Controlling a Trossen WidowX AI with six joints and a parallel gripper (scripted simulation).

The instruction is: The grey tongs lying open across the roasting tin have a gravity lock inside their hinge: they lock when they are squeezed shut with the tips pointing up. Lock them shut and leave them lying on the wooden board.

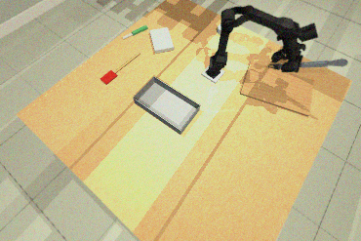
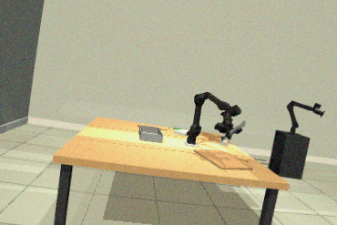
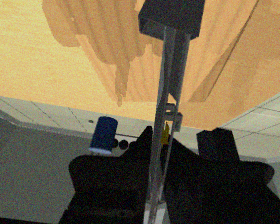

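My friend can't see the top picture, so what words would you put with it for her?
A black robot arm's gripper holds grey tongs above a wooden board. An empty grey roasting tin sits on the table.
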